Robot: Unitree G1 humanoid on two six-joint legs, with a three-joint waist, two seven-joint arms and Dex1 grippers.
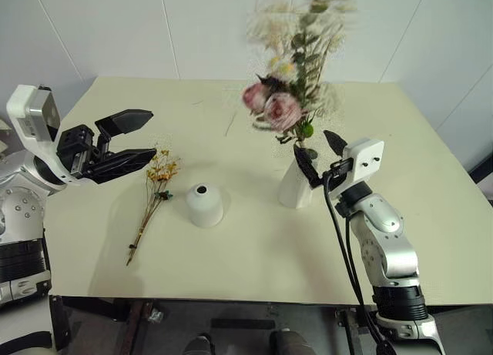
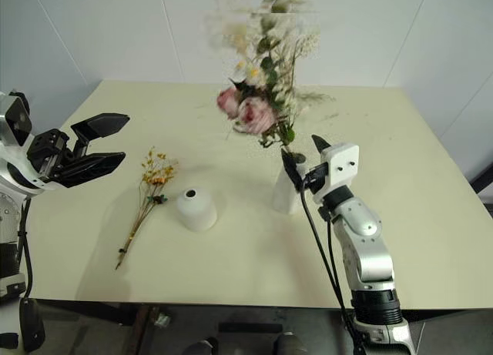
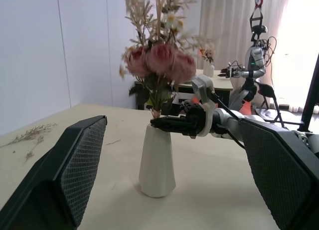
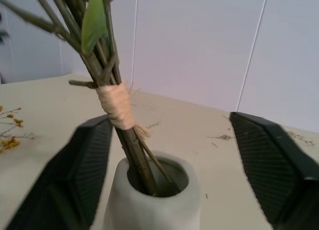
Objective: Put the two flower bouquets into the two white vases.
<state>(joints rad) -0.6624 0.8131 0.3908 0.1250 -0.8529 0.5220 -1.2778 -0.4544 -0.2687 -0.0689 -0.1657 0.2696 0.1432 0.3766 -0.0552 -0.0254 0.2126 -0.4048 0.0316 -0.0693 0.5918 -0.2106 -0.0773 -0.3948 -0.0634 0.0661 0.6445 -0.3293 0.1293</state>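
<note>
The pink rose bouquet (image 1: 281,108) stands with its tied stems (image 4: 117,105) inside the mouth of the tall white vase (image 1: 293,187) at mid-table. My right gripper (image 1: 318,156) is open, one finger on each side of the stems just above the vase rim, touching neither. The short rounded white vase (image 1: 204,205) sits to the tall one's left. Left of that, the thin yellow-orange sprig (image 1: 154,189) lies flat on the table. My left gripper (image 1: 150,135) hovers open and empty above the table, just left of the sprig's flower end.
The cream table (image 1: 254,270) has loose dried twigs (image 1: 231,122) scattered toward the back. A white wall stands behind the far edge. The table's front edge runs just below both arms.
</note>
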